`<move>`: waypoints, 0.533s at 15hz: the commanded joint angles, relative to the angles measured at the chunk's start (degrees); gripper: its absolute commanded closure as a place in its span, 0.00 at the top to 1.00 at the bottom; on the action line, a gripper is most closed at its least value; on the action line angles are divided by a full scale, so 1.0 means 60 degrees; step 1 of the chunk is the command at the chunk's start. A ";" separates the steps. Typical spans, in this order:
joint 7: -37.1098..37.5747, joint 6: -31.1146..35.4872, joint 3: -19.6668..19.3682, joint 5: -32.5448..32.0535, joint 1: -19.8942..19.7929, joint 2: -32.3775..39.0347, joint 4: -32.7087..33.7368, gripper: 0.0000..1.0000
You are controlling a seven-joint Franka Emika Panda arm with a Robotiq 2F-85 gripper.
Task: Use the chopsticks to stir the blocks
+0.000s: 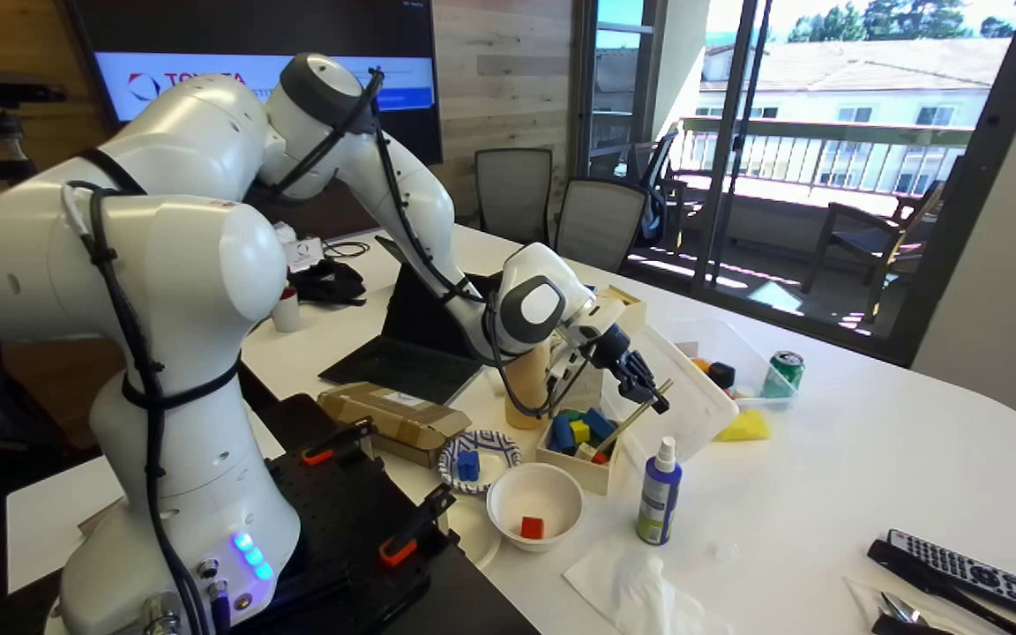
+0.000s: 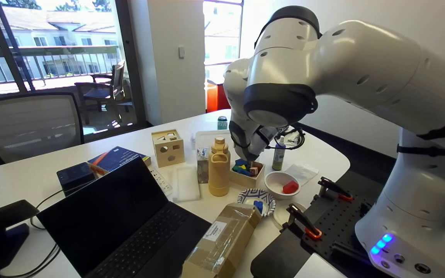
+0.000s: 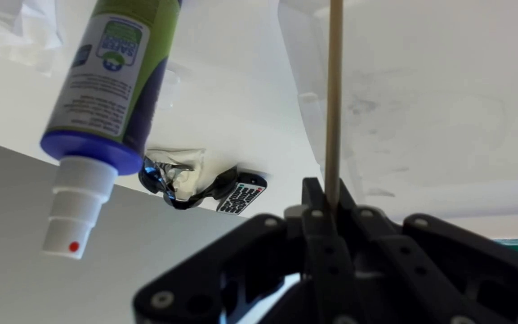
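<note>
My gripper (image 1: 653, 400) is shut on the chopsticks (image 1: 630, 422), a thin light-wood stick held at a slant. I cannot tell whether it is one stick or two together. In the wrist view the chopsticks (image 3: 334, 99) rise from between the fingertips (image 3: 326, 191). Their lower end reaches into a small wooden box (image 1: 592, 477) among blue, yellow, green, red and wood-coloured blocks (image 1: 579, 431). The blocks (image 2: 242, 168) also show in an exterior view, where the arm hides the gripper. Contact between stick and blocks is unclear.
A blue spray bottle (image 1: 660, 496) stands close by. A white bowl (image 1: 508, 498) holds a red block; a patterned plate (image 1: 446, 466) holds a blue one. A tan flask (image 2: 219, 173), a cardboard box (image 1: 393, 416) and a clear lid (image 1: 693, 397) surround the wooden box.
</note>
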 commanded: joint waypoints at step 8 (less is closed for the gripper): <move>-0.0768 -0.0538 -0.0439 0.0010 -0.0443 -0.2784 -0.1148 0.02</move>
